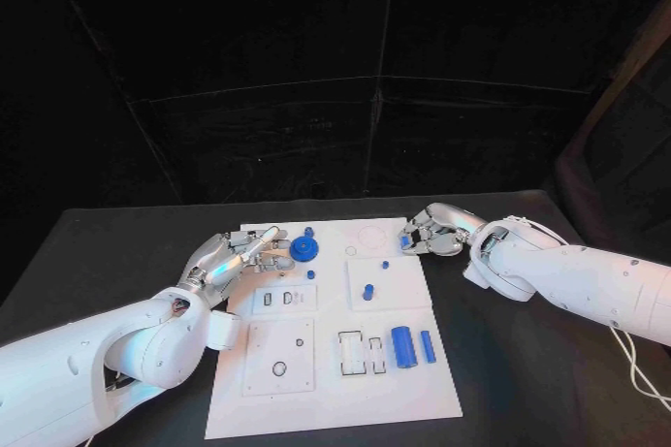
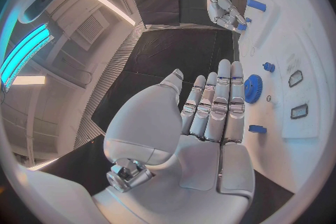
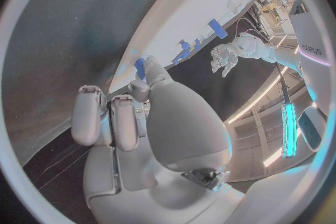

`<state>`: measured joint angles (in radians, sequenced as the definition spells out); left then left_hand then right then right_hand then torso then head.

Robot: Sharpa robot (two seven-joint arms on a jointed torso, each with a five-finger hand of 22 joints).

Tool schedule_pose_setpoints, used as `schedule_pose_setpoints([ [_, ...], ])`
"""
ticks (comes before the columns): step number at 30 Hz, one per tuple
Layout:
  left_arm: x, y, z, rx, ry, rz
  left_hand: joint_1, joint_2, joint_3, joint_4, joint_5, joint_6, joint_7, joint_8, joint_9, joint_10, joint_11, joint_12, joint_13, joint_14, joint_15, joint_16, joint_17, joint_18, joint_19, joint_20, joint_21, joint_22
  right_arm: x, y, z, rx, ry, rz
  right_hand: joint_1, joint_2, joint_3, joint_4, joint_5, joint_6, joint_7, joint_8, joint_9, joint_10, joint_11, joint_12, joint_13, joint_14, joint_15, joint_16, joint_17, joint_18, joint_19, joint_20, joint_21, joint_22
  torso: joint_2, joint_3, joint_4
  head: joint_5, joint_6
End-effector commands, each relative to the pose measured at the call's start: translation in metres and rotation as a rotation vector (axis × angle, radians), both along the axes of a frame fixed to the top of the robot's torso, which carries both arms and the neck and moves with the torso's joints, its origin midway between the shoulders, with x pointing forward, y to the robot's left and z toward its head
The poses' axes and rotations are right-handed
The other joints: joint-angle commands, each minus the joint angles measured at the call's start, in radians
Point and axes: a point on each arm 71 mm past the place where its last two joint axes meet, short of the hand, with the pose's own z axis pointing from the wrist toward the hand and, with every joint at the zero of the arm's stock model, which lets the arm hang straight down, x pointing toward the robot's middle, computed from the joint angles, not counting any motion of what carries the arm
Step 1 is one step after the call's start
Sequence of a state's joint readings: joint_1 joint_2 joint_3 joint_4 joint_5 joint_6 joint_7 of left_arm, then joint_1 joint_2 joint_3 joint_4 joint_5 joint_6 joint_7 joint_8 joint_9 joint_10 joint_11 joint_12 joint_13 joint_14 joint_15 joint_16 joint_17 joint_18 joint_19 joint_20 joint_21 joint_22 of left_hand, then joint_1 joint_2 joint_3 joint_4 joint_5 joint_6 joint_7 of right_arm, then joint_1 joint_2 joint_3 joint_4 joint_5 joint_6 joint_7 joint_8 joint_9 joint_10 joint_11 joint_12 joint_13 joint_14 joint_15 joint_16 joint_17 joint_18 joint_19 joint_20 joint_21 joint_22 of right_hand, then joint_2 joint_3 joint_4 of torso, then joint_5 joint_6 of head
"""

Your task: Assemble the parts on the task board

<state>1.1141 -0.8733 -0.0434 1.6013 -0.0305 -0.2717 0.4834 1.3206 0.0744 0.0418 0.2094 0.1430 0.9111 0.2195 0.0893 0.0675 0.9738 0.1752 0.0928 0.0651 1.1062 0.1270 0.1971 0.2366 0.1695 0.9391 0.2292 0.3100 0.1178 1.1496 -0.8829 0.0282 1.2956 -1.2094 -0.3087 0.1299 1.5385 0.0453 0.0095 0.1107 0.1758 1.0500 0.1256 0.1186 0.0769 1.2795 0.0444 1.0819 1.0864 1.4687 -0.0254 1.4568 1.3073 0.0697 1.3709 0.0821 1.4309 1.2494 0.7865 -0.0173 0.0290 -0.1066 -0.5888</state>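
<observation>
Left hand [image 1: 240,256] spread beside blue gear [image 1: 306,247]; right hand [image 1: 431,233] pinches blue part [image 1: 405,240].

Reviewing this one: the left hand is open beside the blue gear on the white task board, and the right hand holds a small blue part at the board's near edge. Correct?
Not quite. The right hand holds the small blue part at the far edge of the white task board, not the near edge; the head view shows it. The left hand is indeed open beside the blue gear.
</observation>
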Motion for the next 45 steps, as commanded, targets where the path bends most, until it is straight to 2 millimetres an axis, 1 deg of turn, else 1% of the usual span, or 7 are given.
schedule_pose_setpoints([
  [1, -0.001, 0.000, 0.002, -0.007, -0.006, -0.009, 0.007, 0.001, 0.000, -0.008, -0.001, -0.004, 0.005, -0.004, 0.000, -0.008, 0.003, -0.004, -0.001, -0.007, -0.003, -0.005, 0.001, 0.012, -0.003, 0.003, -0.005, -0.002, -0.003, 0.000, 0.007, 0.010, -0.050, -0.056, 0.005, 0.019, 0.011, -0.002, -0.001, 0.008, -0.002, 0.006, 0.002, 0.017, -0.008, 0.005, 0.006, 0.064, -0.008, 0.004, 0.082, -0.003, 0.006, -0.002, 0.005, 0.004, -0.003, -0.0028, 0.0011, 0.000, 0.003],
  [11, 0.002, 0.004, 0.001, -0.002, -0.010, 0.004, 0.007, 0.001, 0.000, -0.008, -0.001, -0.004, 0.005, -0.004, 0.000, -0.008, 0.003, -0.004, -0.001, -0.007, -0.003, -0.005, 0.001, 0.012, -0.003, 0.003, -0.005, -0.002, -0.024, 0.044, 0.022, 0.051, -0.071, -0.023, 0.003, 0.021, 0.032, -0.004, -0.001, 0.002, 0.000, -0.001, -0.002, 0.011, -0.007, -0.004, -0.001, 0.064, -0.008, 0.004, 0.082, -0.003, 0.008, -0.003, 0.007, 0.008, -0.021, -0.0100, 0.0021, 0.007, 0.001],
  [21, 0.002, 0.009, 0.002, 0.002, -0.015, 0.016, 0.007, 0.001, 0.001, -0.009, -0.001, -0.004, 0.005, -0.004, 0.000, -0.008, 0.003, -0.003, -0.001, -0.007, -0.003, -0.005, 0.002, 0.012, -0.004, 0.003, -0.005, -0.002, -0.034, 0.101, 0.027, 0.070, -0.071, 0.047, 0.001, 0.021, 0.036, -0.004, -0.001, 0.003, 0.000, -0.001, -0.002, 0.011, -0.007, -0.005, -0.001, 0.063, -0.008, 0.003, 0.081, -0.004, 0.009, -0.003, 0.007, 0.009, -0.040, -0.0241, 0.0156, 0.033, -0.013],
  [29, 0.004, 0.016, 0.004, 0.008, -0.025, 0.033, 0.008, 0.001, 0.001, -0.009, -0.001, -0.004, 0.005, -0.004, 0.000, -0.008, 0.002, -0.003, -0.001, -0.007, -0.003, -0.005, 0.002, 0.012, -0.004, 0.003, -0.005, -0.002, -0.036, 0.150, 0.022, 0.035, -0.029, 0.109, -0.009, 0.016, 0.044, -0.002, -0.005, 0.008, 0.000, -0.001, -0.002, 0.007, -0.007, -0.012, -0.007, 0.063, -0.007, 0.000, 0.076, -0.003, 0.006, -0.003, 0.005, 0.003, -0.045, -0.0312, 0.0232, 0.052, -0.025],
  [31, 0.004, 0.018, 0.005, 0.009, -0.027, 0.037, 0.008, 0.001, 0.001, -0.009, -0.001, -0.004, 0.005, -0.004, 0.000, -0.008, 0.002, -0.003, -0.001, -0.007, -0.003, -0.005, 0.002, 0.012, -0.004, 0.003, -0.005, -0.002, -0.037, 0.164, 0.020, 0.016, -0.028, 0.126, -0.010, 0.016, 0.045, -0.002, -0.005, 0.009, -0.001, 0.000, -0.002, 0.006, -0.007, -0.014, -0.009, 0.062, -0.007, 0.000, 0.075, -0.002, 0.005, -0.003, 0.005, 0.002, -0.044, -0.0288, 0.0219, 0.059, -0.027],
  [34, 0.004, 0.019, 0.005, 0.010, -0.030, 0.039, 0.008, 0.001, 0.001, -0.009, -0.001, -0.004, 0.005, -0.004, 0.000, -0.008, 0.002, -0.003, -0.001, -0.007, -0.003, -0.005, 0.002, 0.012, -0.004, 0.003, -0.005, -0.002, -0.039, 0.177, 0.015, -0.008, -0.022, 0.139, -0.013, 0.014, 0.048, -0.002, -0.005, 0.012, -0.002, 0.000, -0.002, 0.003, -0.007, -0.019, -0.013, 0.062, -0.008, -0.001, 0.074, -0.002, 0.004, -0.003, 0.004, 0.000, -0.043, -0.0287, 0.0215, 0.064, -0.029],
  [45, 0.007, 0.020, 0.006, 0.002, -0.024, 0.048, 0.008, 0.001, 0.002, -0.010, -0.001, -0.003, 0.005, -0.003, 0.000, -0.007, 0.002, -0.003, 0.000, -0.007, -0.003, -0.005, 0.003, 0.013, -0.004, 0.003, -0.005, -0.002, -0.050, 0.209, -0.010, -0.091, 0.003, 0.191, -0.014, 0.009, 0.056, -0.005, -0.004, 0.014, -0.003, 0.000, -0.002, -0.003, -0.009, -0.028, -0.021, 0.061, -0.009, -0.004, 0.070, -0.001, 0.001, -0.004, 0.001, -0.005, -0.041, -0.0237, 0.0205, 0.081, -0.041],
])
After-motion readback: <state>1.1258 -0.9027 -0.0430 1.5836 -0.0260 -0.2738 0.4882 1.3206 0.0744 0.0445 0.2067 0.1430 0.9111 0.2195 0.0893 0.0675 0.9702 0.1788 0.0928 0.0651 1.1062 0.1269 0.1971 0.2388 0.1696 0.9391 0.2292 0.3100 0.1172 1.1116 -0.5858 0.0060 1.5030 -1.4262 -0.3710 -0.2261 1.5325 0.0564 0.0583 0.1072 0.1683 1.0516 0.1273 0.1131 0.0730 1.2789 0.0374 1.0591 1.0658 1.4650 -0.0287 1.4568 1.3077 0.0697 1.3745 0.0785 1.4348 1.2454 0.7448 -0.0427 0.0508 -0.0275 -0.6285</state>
